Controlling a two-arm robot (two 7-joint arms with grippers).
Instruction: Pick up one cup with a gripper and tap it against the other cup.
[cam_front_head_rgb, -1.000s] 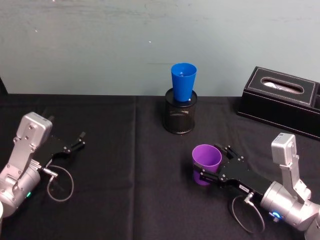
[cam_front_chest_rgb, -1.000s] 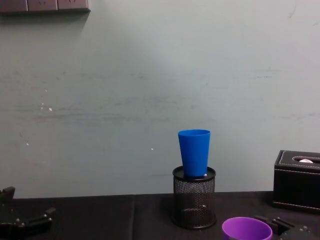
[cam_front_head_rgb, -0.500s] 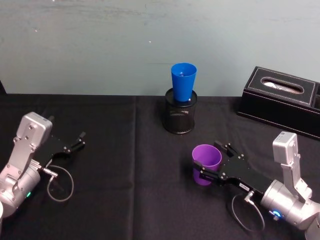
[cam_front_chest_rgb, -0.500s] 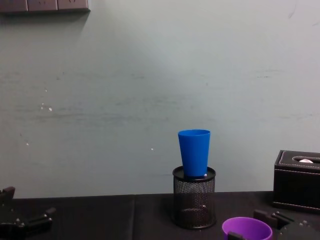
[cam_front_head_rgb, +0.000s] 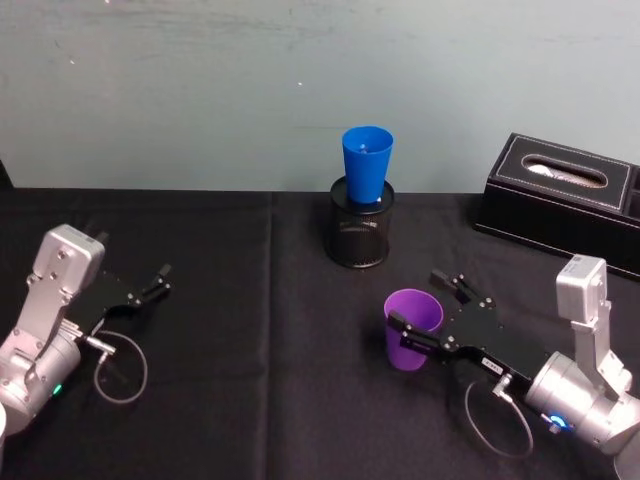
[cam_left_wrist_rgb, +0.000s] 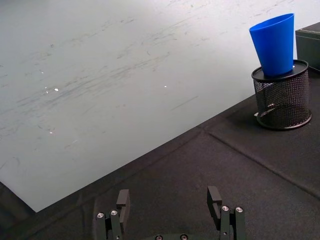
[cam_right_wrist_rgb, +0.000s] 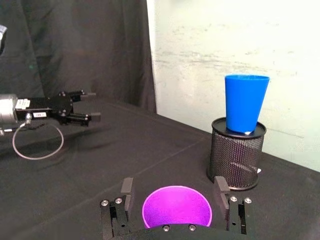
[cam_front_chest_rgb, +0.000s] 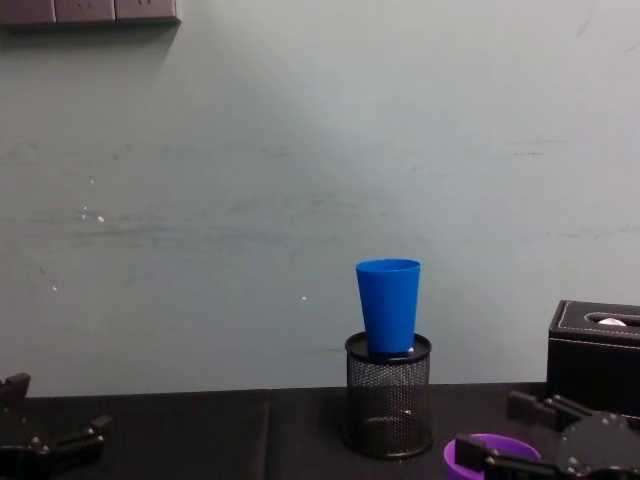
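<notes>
Straddling the purple cup (cam_front_head_rgb: 411, 327), the right hand (cam_front_head_rgb: 434, 311) is spread, no writing legible.

The purple cup (cam_front_head_rgb: 410, 329) looks like smooth plastic with a soft sheen, and the blue cup (cam_front_head_rgb: 366, 164) at the far middle has the same smooth plastic look, slightly glossy. It sits on a pen holder (cam_front_head_rgb: 360, 235) of fine black wire mesh. The tablecloth (cam_front_head_rgb: 250, 380) is matt black cloth with faint creases. The tissue box (cam_front_head_rgb: 562, 200) at the far right seems black leather-like, with pale stitching. The right gripper (cam_front_head_rgb: 433, 310) is matt black, its arm (cam_front_head_rgb: 585, 405) brushed silver-grey metal.
</notes>
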